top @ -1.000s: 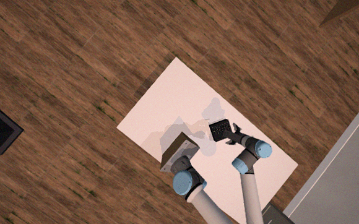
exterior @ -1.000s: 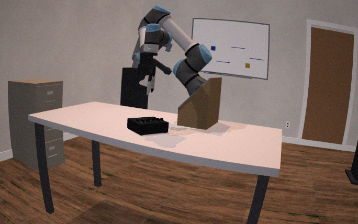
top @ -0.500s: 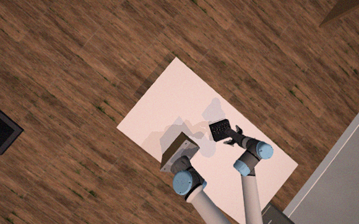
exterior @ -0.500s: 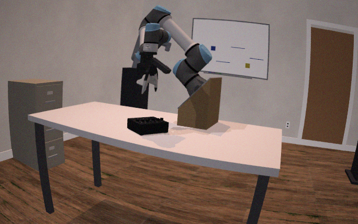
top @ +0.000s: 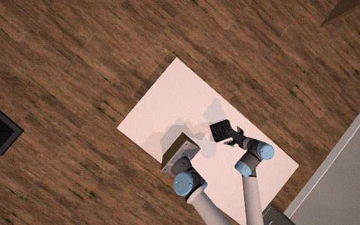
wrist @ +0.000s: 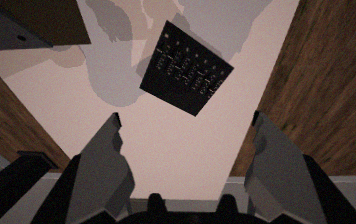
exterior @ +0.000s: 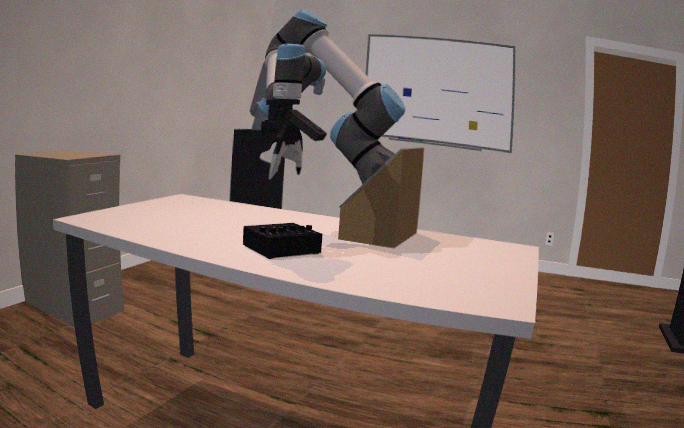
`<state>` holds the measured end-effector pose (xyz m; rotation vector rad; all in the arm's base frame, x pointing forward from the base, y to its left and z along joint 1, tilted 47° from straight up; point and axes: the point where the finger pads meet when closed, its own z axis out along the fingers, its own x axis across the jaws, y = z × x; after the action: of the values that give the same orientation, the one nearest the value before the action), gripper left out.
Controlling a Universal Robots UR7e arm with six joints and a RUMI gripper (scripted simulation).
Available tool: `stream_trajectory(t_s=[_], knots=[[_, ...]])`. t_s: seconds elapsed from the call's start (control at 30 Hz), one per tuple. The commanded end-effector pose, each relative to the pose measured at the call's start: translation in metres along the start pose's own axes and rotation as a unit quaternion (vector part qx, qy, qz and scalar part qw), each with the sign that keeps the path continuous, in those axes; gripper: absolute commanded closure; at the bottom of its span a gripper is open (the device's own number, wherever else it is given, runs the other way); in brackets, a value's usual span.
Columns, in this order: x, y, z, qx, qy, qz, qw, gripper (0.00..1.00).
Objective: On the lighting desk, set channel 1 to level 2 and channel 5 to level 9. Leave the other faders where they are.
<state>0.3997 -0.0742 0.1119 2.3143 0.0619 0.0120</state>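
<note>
White table [exterior: 453, 282]: black lighting desk [exterior: 282, 239] near wooden mount [exterior: 385, 201]; hand [exterior: 285, 166] high above, open, empty.

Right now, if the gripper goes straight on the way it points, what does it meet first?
Probably the table top, just short of the lighting desk. The open gripper points down, and the desk lies ahead of its fingers; depth is unclear.

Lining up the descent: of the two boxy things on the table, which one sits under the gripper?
The low black lighting desk; the open gripper hangs high above it. The tall brown wedge-shaped box stands off to the side at the arm's base.
</note>
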Motion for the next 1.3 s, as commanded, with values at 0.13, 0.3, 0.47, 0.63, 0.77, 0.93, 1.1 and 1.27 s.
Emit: stream_trajectory(t_s=[0.13, 0.3, 0.47, 0.63, 0.77, 0.93, 1.1, 1.27], knots=[[0.001, 0.002, -0.001, 0.000, 0.001, 0.003, 1.000, 0.00], [0.002, 0.002, -0.001, 0.000, 0.001, 0.006, 1.000, 0.00], [0.003, 0.002, 0.000, 0.000, 0.001, 0.021, 1.000, 0.00], [0.004, 0.003, 0.001, 0.000, 0.001, 0.039, 0.999, 0.00], [0.007, 0.003, 0.004, 0.000, 0.001, 0.077, 0.997, 0.00], [0.013, 0.004, 0.009, 0.001, 0.001, 0.146, 0.989, 0.00], [0.019, 0.006, 0.016, 0.001, 0.001, 0.236, 0.972, 0.00], [0.024, 0.008, 0.021, 0.001, 0.000, 0.298, 0.955, 0.00]])
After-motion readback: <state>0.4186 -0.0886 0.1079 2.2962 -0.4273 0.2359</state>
